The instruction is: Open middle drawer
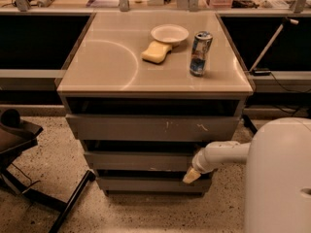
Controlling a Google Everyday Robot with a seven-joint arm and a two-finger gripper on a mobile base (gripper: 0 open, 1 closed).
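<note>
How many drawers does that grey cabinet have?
3. The large grey scratched drawer front is on top, the plain grey middle drawer below it, the narrow grey bottom drawer lowest. The robot's gripper sits by the middle drawer's right end.

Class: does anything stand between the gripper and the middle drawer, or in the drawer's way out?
Nothing visible does. The gripper is at the middle drawer's right end; the chair leg lies lower, on the floor.
</note>
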